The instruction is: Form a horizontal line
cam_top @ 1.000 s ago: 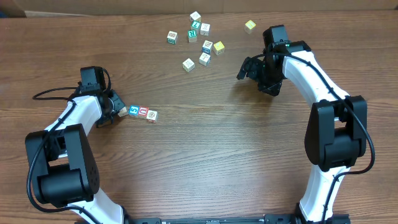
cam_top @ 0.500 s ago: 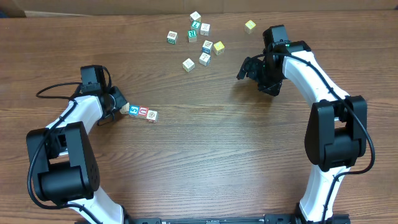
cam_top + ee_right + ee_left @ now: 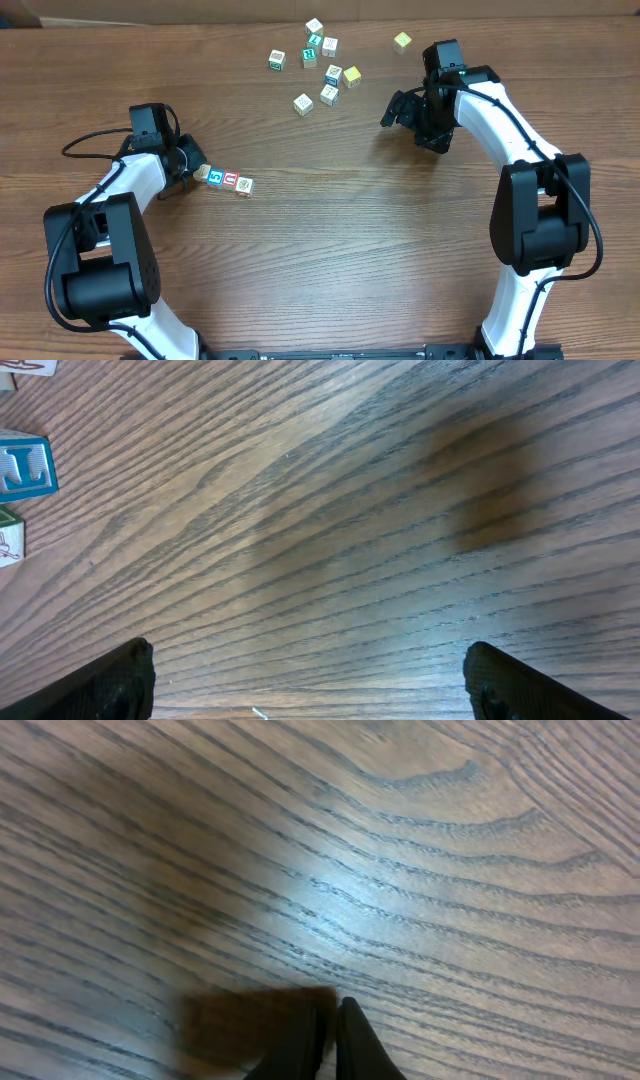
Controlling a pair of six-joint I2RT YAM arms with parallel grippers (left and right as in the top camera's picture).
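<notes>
A short row of tiny letter cubes (image 3: 223,179) lies left of the table's middle: a pale cube (image 3: 201,174), a blue-marked one (image 3: 214,177), a red-marked one (image 3: 230,181) and a tan one (image 3: 245,186), running slightly down to the right. My left gripper (image 3: 189,170) sits at the row's left end against the pale cube. In the left wrist view the left gripper (image 3: 330,1032) is shut with nothing between its tips, and a blurred brown shadow (image 3: 250,1020) lies beside them. My right gripper (image 3: 396,109) hangs open at the upper right, empty (image 3: 320,695).
Several loose cubes (image 3: 320,65) are scattered at the table's far middle, among them a yellow one (image 3: 351,76) and another yellow one (image 3: 402,41). A blue-lettered cube (image 3: 25,466) and a green-marked cube (image 3: 8,542) show at the right wrist view's left edge.
My left gripper has edged right and up a little, nudging the pale end cube closer to the blue-marked one. The right arm has not moved.
</notes>
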